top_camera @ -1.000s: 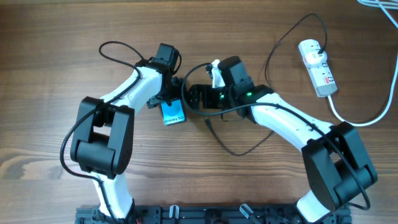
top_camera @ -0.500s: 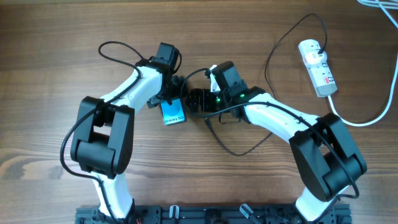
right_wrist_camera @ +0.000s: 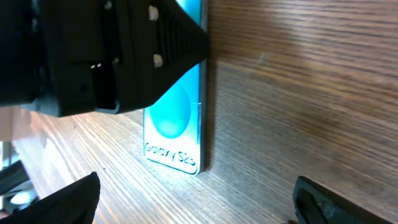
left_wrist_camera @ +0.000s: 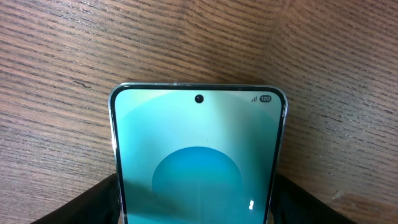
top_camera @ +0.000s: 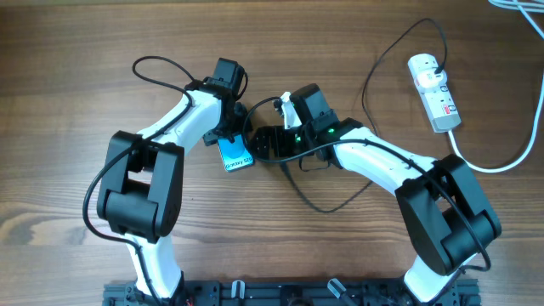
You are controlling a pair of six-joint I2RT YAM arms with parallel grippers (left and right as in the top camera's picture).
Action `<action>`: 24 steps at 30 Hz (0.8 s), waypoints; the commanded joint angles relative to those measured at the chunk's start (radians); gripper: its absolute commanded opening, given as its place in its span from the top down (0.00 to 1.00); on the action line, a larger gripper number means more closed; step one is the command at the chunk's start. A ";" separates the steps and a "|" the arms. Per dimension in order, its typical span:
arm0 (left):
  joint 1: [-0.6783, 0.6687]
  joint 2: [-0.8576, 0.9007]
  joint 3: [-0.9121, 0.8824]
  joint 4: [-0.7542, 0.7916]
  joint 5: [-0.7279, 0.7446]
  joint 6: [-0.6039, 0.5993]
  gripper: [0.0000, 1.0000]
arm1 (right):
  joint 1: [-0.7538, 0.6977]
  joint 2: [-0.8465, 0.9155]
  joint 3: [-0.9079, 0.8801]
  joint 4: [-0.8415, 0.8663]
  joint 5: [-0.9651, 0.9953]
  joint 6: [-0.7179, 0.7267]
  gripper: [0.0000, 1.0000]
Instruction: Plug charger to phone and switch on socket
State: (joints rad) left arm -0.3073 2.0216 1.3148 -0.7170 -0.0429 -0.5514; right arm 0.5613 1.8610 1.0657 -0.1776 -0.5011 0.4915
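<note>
The phone lies on the wooden table, its turquoise screen up. My left gripper is closed around its far end; in the left wrist view the dark fingers press both long edges of the phone. My right gripper is open and empty just right of the phone; in its wrist view the phone lies ahead of the wide-apart fingers. The charger cable loops under the right arm and runs to the socket; its connector tip is hidden.
The power strip lies at the far right with a plug in it. Its thick white cord curves off the right edge. Another pale cable crosses the top right corner. The left arm's own black cable arcs at the far left.
My right gripper has come down a little beside the phone. The left gripper has just closed on the phone, which has barely shifted.
</note>
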 commanded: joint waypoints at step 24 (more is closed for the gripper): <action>0.063 0.122 -0.077 -0.089 0.222 0.036 0.19 | 0.035 0.216 0.006 0.199 -0.280 0.058 0.07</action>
State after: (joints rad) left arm -0.1944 2.0209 1.3224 -0.8074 0.2317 -0.4248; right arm 0.5877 2.0285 1.0821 0.0528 -0.7433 0.5293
